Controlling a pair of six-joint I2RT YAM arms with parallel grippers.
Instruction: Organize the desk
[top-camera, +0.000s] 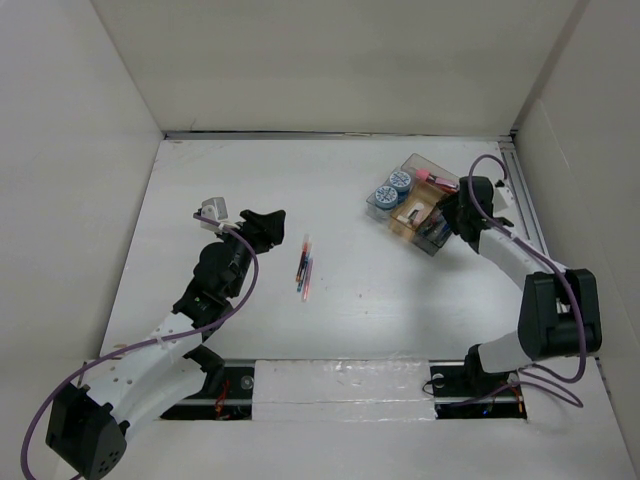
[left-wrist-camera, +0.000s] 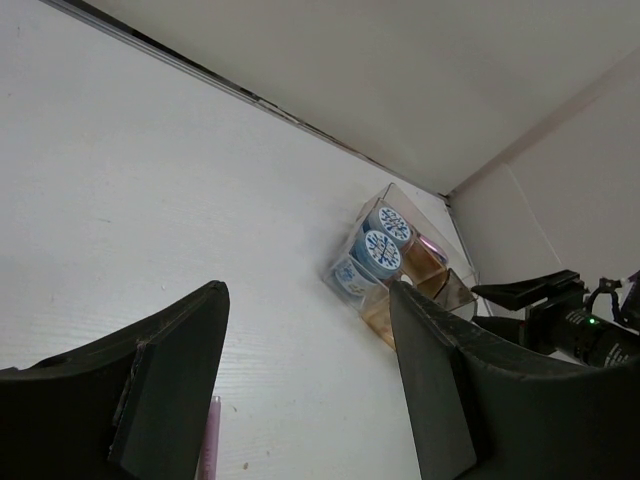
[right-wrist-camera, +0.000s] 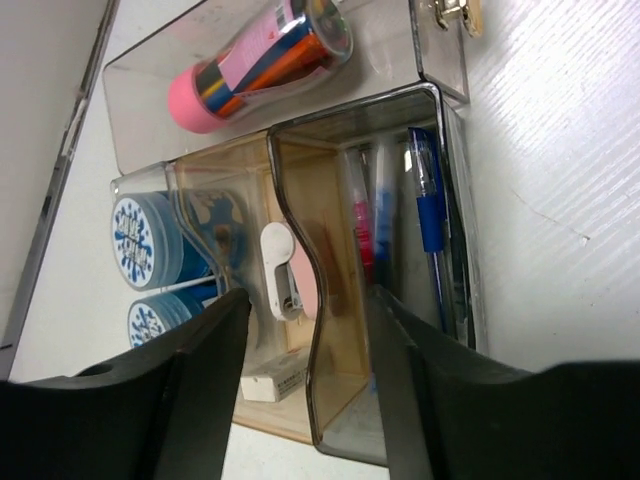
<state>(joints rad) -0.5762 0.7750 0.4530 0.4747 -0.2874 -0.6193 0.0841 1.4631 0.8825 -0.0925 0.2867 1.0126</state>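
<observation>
The white bench (top-camera: 380, 330) lay flat under both arms, with pale panels walling it in at nine, twelve and three o'clock and a metal rail (top-camera: 524, 215) along the three o'clock edge. Near its middle a small bundle of pens (top-camera: 304, 268) lay together, pointing roughly from twelve to six.

The left hand (top-camera: 272, 228) hung just at nine o'clock of those pens. Its fingers were spread wide, with nothing between them.

Off toward two o'clock sat a clear compartmented tray (top-camera: 428, 232). It held round blue-and-white rolls (top-camera: 392, 188) on its nine o'clock side and a pink-capped tube (right-wrist-camera: 262, 62) in the far compartment. A blue pen (right-wrist-camera: 428, 215) and others lay in the smoky section, and a small white and pink item (right-wrist-camera: 280, 272) was in the amber one.

The right hand (right-wrist-camera: 310, 300) hovered right over that tray. Its fingers stood apart, either side of the amber compartment's wall, and gripped nothing that I could see.
</observation>
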